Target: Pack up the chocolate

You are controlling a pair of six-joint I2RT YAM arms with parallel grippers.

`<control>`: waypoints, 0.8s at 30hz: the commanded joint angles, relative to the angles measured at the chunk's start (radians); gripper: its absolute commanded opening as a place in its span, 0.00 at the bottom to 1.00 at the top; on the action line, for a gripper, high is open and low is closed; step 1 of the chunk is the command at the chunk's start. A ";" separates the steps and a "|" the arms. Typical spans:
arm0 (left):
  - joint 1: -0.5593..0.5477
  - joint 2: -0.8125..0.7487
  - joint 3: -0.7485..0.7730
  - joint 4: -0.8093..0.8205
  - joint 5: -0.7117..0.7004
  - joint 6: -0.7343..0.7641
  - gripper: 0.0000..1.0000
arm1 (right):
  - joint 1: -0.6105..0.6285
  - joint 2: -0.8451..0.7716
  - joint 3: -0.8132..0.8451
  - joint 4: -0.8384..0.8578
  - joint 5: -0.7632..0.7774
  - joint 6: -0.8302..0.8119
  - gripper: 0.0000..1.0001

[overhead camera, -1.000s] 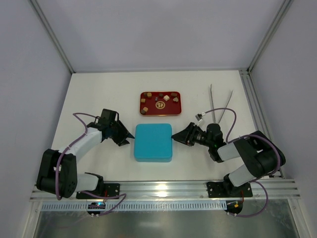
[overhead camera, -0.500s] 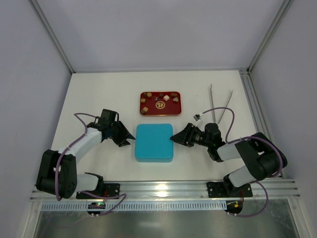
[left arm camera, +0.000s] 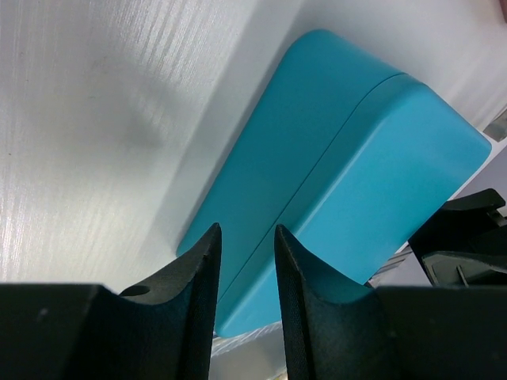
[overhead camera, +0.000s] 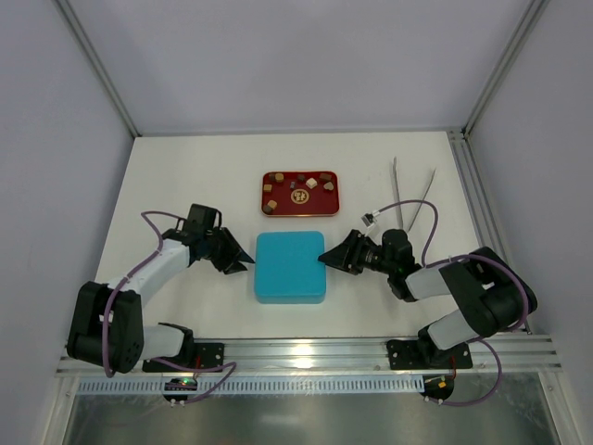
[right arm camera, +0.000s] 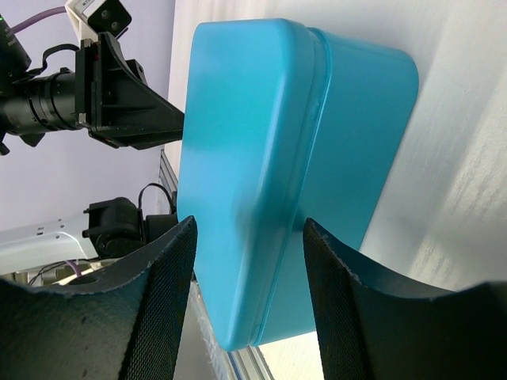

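Small brown, tan and cream chocolate pieces lie scattered on a red tray behind a shut teal box. My left gripper lies low at the box's left side. In the left wrist view the left gripper is open by a narrow gap with nothing in it, its tips by the teal box. My right gripper is at the box's right side. In the right wrist view the right gripper is open wide, with an end of the teal box between the fingers, not clamped.
A pair of metal tongs lies at the back right of the white table. A small camera on a white mount, with a cable running to it, sits behind the right gripper. Grey walls and an aluminium frame close in the table on three sides.
My left gripper has edged right, closer to the box, and its jaws have narrowed. The box sits slightly further right. The right gripper has barely moved.
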 commanded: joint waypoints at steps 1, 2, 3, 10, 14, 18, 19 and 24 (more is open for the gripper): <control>-0.006 -0.012 0.007 0.007 0.073 0.026 0.33 | 0.008 0.008 0.034 0.040 0.009 -0.027 0.58; -0.006 -0.011 0.007 0.007 0.076 0.028 0.33 | 0.009 0.009 0.034 0.040 0.009 -0.027 0.58; -0.006 -0.008 0.008 0.007 0.079 0.029 0.33 | 0.009 0.014 0.036 0.040 0.009 -0.027 0.58; -0.006 0.002 0.019 0.012 0.095 0.038 0.34 | 0.013 0.043 0.039 0.041 0.013 -0.027 0.56; -0.006 0.014 0.020 0.013 0.098 0.041 0.35 | 0.012 0.055 0.031 0.027 0.025 -0.033 0.54; -0.006 0.022 0.017 0.012 0.090 0.040 0.35 | 0.013 0.068 0.025 0.001 0.042 -0.048 0.49; -0.006 0.022 0.016 0.012 0.086 0.038 0.35 | 0.013 0.072 0.025 -0.011 0.050 -0.054 0.49; -0.006 0.028 0.005 0.012 0.064 0.032 0.37 | 0.013 0.078 0.013 -0.048 0.079 -0.071 0.44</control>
